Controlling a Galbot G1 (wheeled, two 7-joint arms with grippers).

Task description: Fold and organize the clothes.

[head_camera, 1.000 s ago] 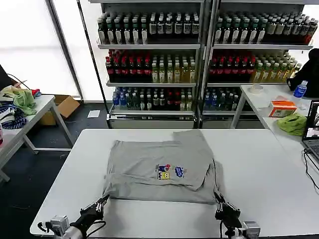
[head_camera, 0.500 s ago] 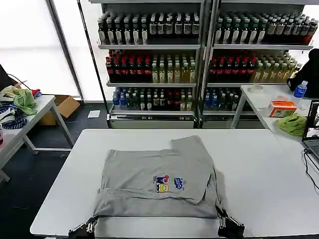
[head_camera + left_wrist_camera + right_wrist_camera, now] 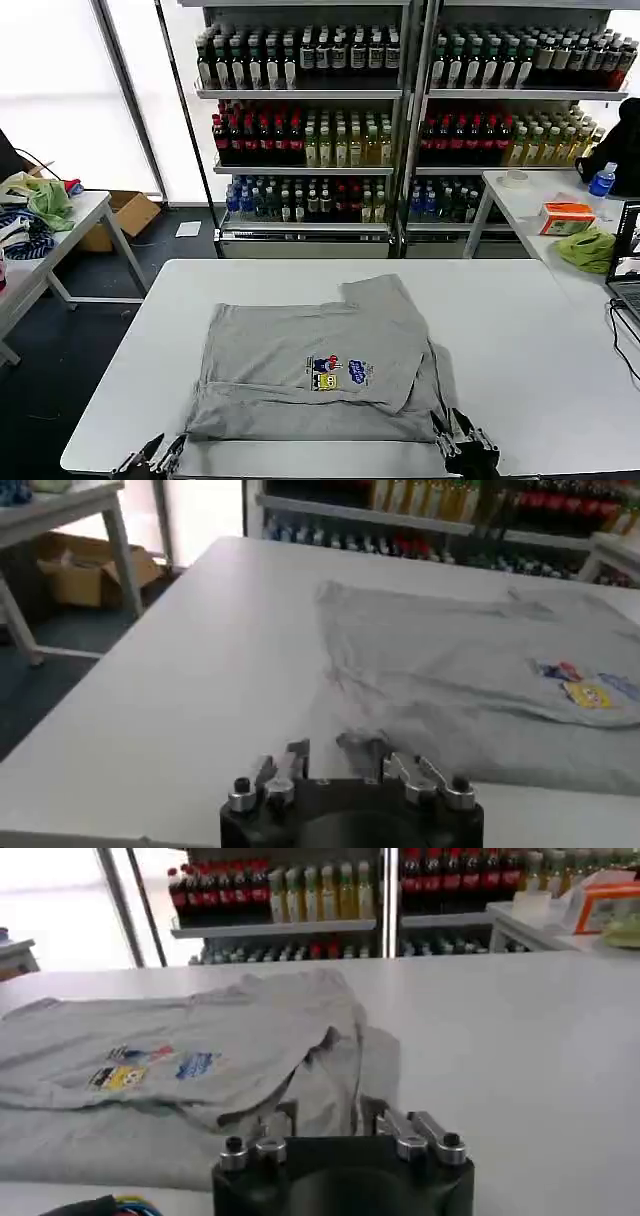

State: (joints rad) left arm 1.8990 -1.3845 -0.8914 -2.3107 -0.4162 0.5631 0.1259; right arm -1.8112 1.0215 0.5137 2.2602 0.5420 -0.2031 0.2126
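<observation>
grey shirt folded on the white table, both grippers released at its near corners

the shirt (image 3: 315, 365) is soft grey cotton, folded into a rough rectangle in the middle of the smooth white table (image 3: 520, 330), with a small coloured print (image 3: 338, 372) facing up. the left gripper (image 3: 150, 460) sits at 7 o'clock from it, the right gripper (image 3: 462, 455) at 5 o'clock, both cut by the picture edge. the wrist views show more: left gripper (image 3: 350, 776) and right gripper (image 3: 335, 1128) fingers are spread, holding nothing, the wrinkled hem just ahead.

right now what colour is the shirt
Light grey shirt, small multicoloured chest print; head view shows it best.
</observation>
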